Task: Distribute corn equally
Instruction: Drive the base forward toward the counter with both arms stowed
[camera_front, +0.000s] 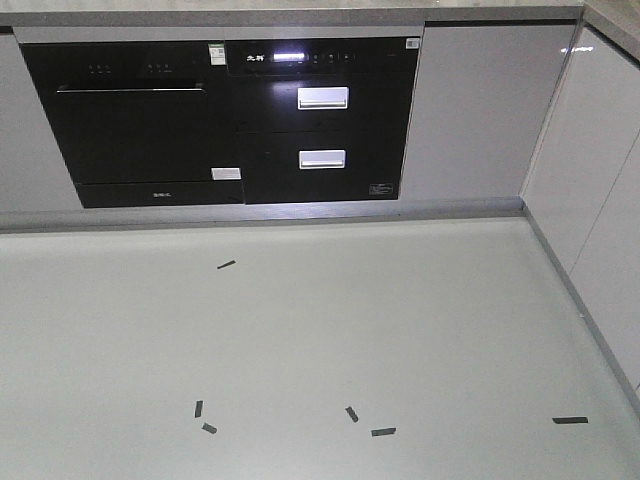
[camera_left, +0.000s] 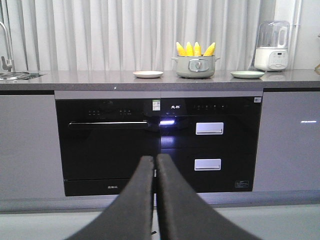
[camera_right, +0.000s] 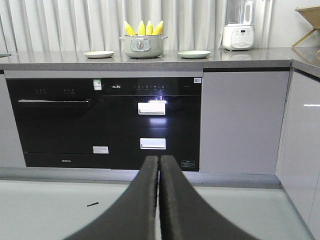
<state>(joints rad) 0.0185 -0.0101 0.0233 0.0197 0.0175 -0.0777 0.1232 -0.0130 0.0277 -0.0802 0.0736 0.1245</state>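
Left and right jaws clenched empty, corn (camera_left: 196, 49) upright in pot (camera_left: 196, 67) well beyond

Bright yellow corn (camera_left: 195, 49), grey-green pot (camera_left: 196, 66), cream plate (camera_left: 148, 74), pale green plate (camera_left: 247, 74), glossy black appliances (camera_left: 107, 145)

Ahead of you, a black built-in appliance (camera_left: 107, 145) sits beside two black drawers (camera_left: 230, 150) with pale handles, under a grey countertop (camera_left: 90, 80). A white blender (camera_left: 271, 46) stands at its right and a tap (camera_left: 4, 47) at the far left. Pale curtains (camera_left: 100, 35) hang behind. Dark tape strips (camera_front: 226, 265) dot the floor (camera_front: 300, 330).
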